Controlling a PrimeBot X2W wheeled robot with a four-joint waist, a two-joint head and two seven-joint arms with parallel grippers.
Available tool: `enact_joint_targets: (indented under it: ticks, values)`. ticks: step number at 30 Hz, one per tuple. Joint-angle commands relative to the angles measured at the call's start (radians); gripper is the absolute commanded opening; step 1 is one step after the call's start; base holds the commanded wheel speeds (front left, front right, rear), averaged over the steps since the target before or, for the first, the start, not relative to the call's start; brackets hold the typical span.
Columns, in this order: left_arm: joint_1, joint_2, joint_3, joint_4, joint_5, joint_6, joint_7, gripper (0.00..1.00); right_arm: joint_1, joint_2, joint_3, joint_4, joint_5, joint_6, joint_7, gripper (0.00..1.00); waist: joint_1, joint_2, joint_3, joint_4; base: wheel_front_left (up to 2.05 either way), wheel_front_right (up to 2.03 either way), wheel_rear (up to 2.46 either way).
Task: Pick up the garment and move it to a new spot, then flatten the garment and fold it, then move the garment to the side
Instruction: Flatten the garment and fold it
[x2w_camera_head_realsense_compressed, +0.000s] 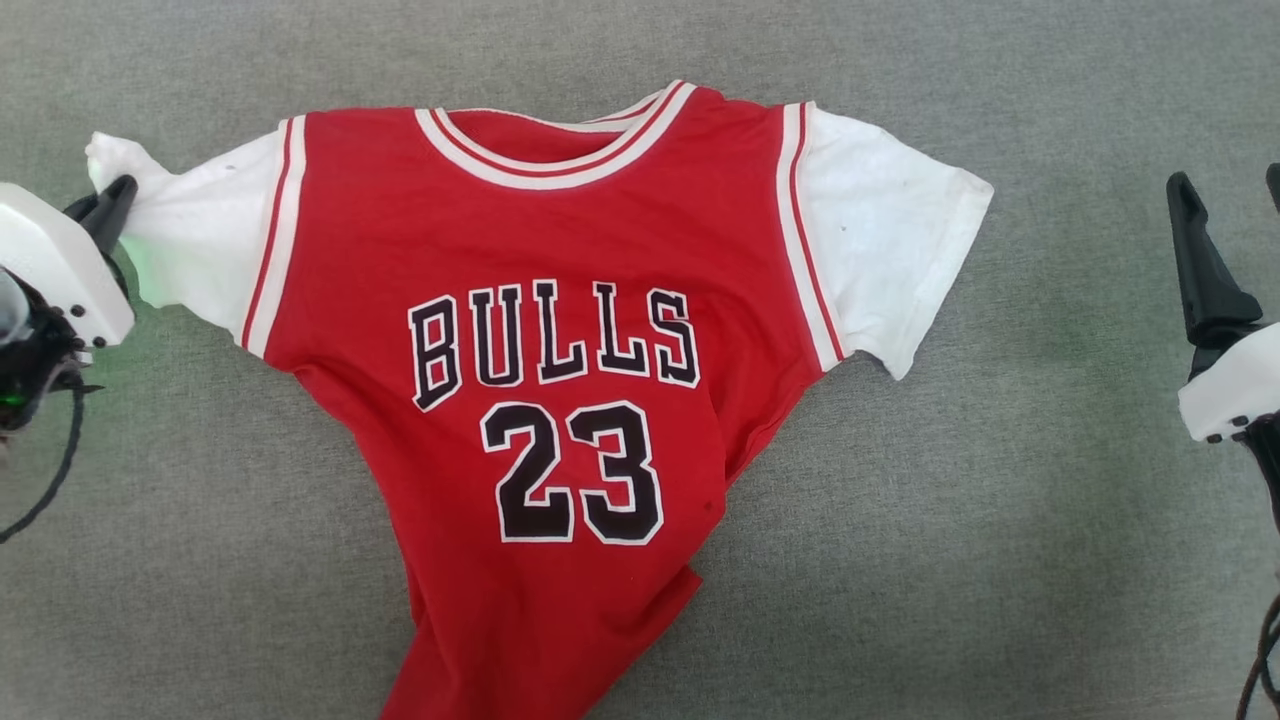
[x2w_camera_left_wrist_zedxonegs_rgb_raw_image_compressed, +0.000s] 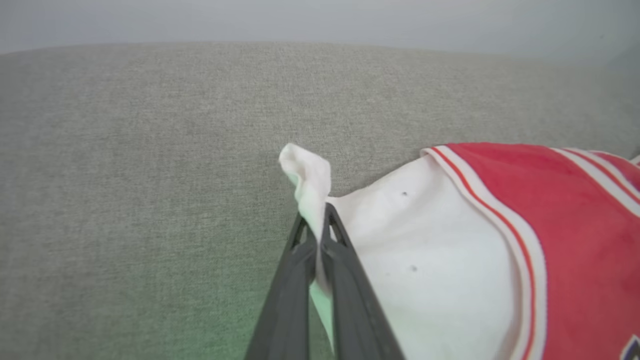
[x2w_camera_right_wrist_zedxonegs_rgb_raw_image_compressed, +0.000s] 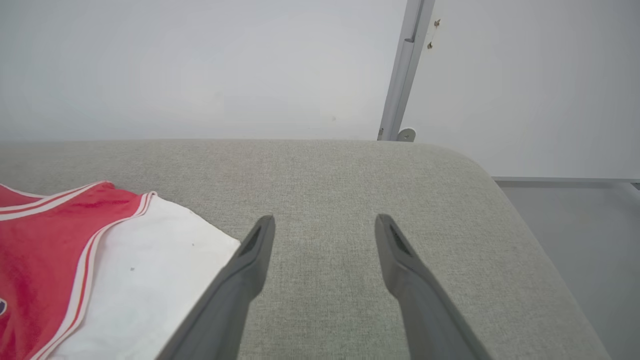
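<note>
While spread on grey fabric, garment reads "BULLS", "23".

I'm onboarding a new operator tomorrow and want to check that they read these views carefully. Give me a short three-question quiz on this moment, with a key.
1. True or false: the left gripper is shut on the tip of the red jersey's white sleeve.
2. The right gripper is: A) shut on the collar; B) open above the grey cushion, apart from the jersey; C) holding the hem.
3. Fill in: under "BULLS" the jersey bears the number ___.
Key: 1 true; 2 B; 3 23.
</note>
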Motion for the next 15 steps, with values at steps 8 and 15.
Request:
enact_joint_targets:
  ticks: [8, 15]
  values:
    - [0.034, -0.051, -0.031, 0.047, 0.035, 0.003, -0.171, 1.0, 0.017, -0.065, 0.07, -0.004, 0.004, -0.002, 0.068, 1.0, 0.0, 0.0, -0.037, 0.039, 0.0, 0.0, 0.0]
    - [0.069, -0.142, 0.065, -0.013, 0.136, 0.014, -0.296, 1.0, -0.042, -0.221, 0.214, 0.045, 0.07, -0.002, 0.207, 1.0, 0.0, 0.0, -0.048, 0.148, 0.0, 0.0, 0.0]
